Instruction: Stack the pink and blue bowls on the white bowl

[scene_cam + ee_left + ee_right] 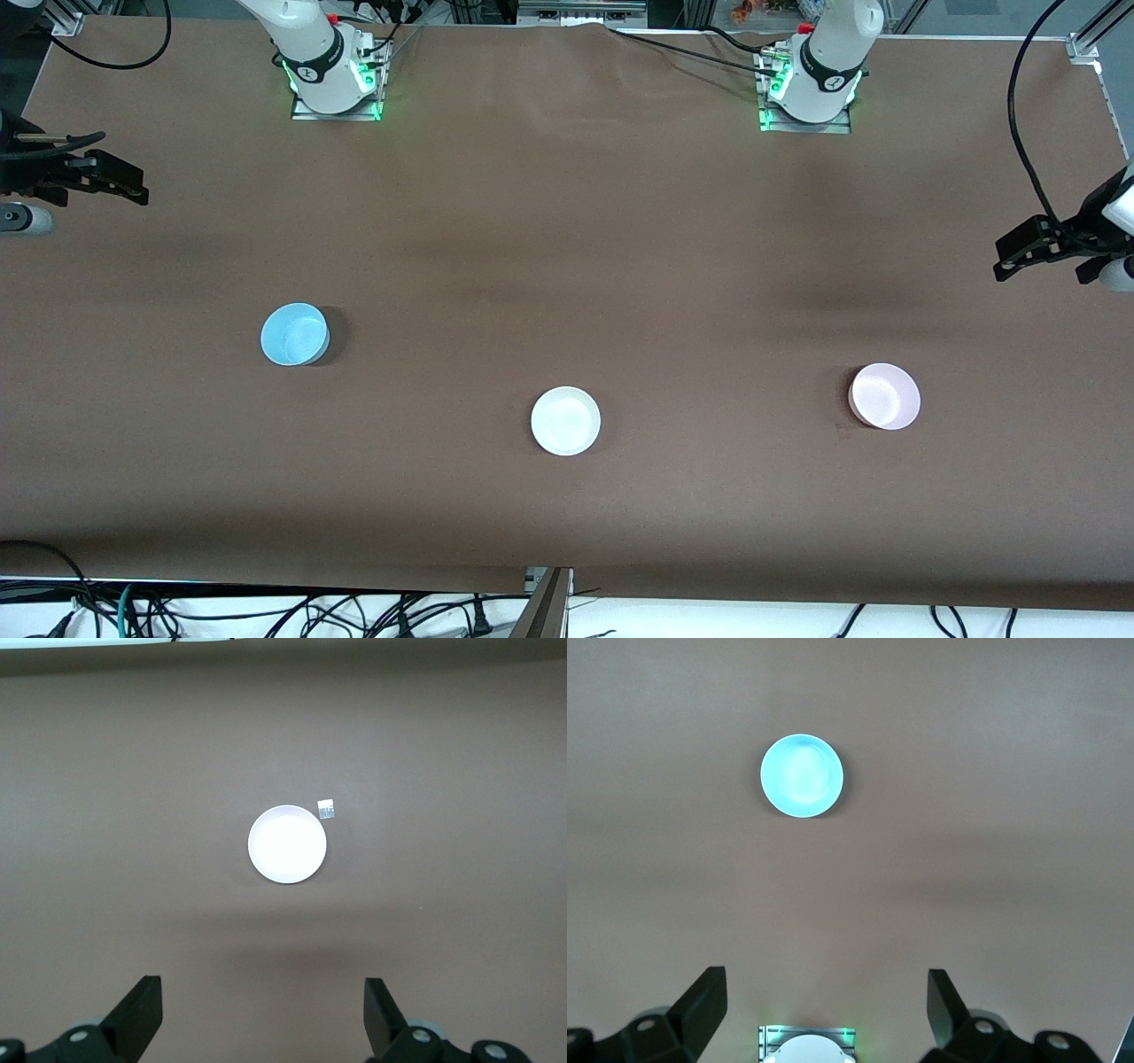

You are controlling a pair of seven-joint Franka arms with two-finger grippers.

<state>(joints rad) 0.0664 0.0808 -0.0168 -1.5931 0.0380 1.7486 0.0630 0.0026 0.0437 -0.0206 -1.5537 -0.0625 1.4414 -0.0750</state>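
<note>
The white bowl [565, 421] sits on the brown table nearest the front camera, between the two coloured bowls. The blue bowl [294, 334] stands toward the right arm's end and shows in the right wrist view [802, 776]. The pink bowl [884, 396] stands toward the left arm's end; in the left wrist view it [287, 844] looks washed out, almost white. My left gripper [1045, 252] [263, 1010] hangs open and empty high over the left arm's end of the table. My right gripper [97, 168] [828, 1005] hangs open and empty high over the right arm's end.
A small square tag [325, 809] lies on the table beside the pink bowl. The right arm's base [335, 75] and the left arm's base [811, 84] stand at the table's edge farthest from the front camera. Cables [266, 611] lie below the table's front edge.
</note>
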